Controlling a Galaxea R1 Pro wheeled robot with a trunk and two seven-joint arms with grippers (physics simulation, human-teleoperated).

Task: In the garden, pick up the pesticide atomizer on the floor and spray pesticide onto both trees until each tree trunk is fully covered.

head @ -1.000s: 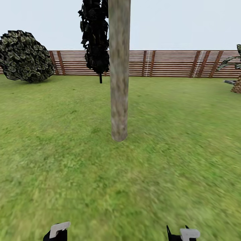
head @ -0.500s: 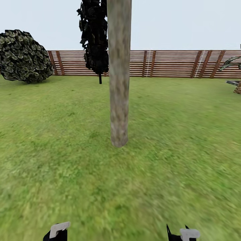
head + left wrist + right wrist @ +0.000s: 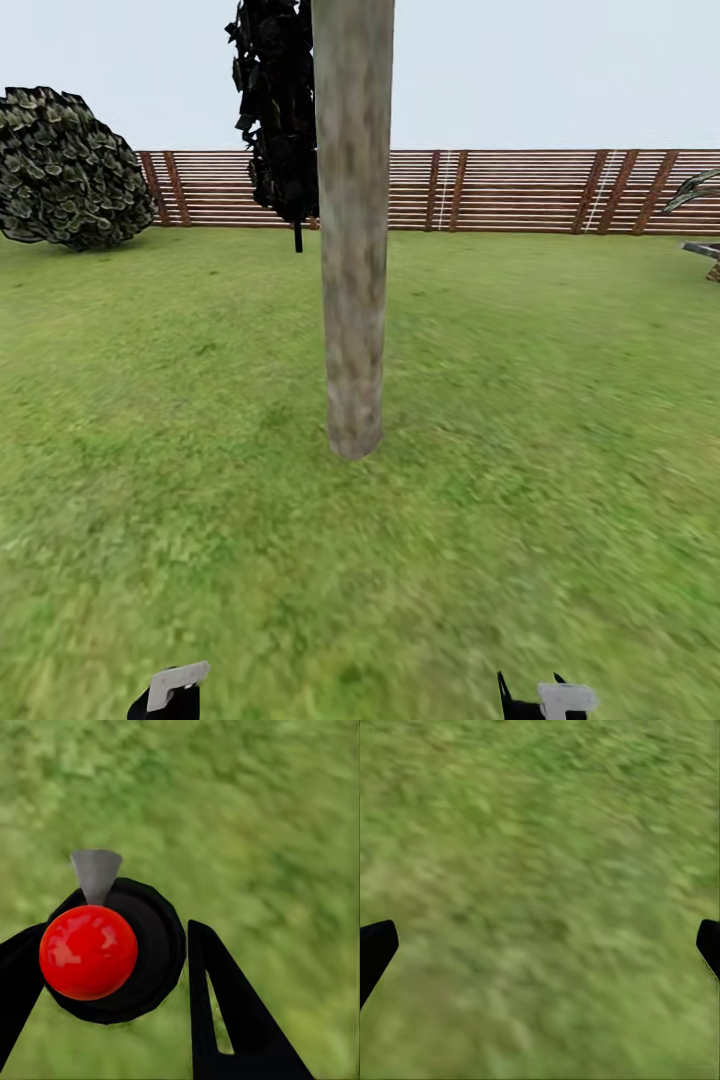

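Observation:
A thick pale mottled tree trunk rises from the lawn straight ahead, and its crown is out of view above. My left gripper is shut on the pesticide atomizer, seen from above as a dark round body with a glossy red knob and a grey nozzle pointing away. The black fingers sit on either side of it. My right gripper hangs open over bare grass, holding nothing. Both arms' ends peek in at the head view's near edge, the left arm and the right arm.
A red-brown slat fence closes the far side of the lawn. A round leafy bush stands at the far left. A narrow black cypress stands behind the trunk. A palm-like plant shows at the right edge.
The whole head view has shifted. The trunk looks larger and its base sits lower in the picture, so the camera has come closer to the tree. Both arms hold their pose.

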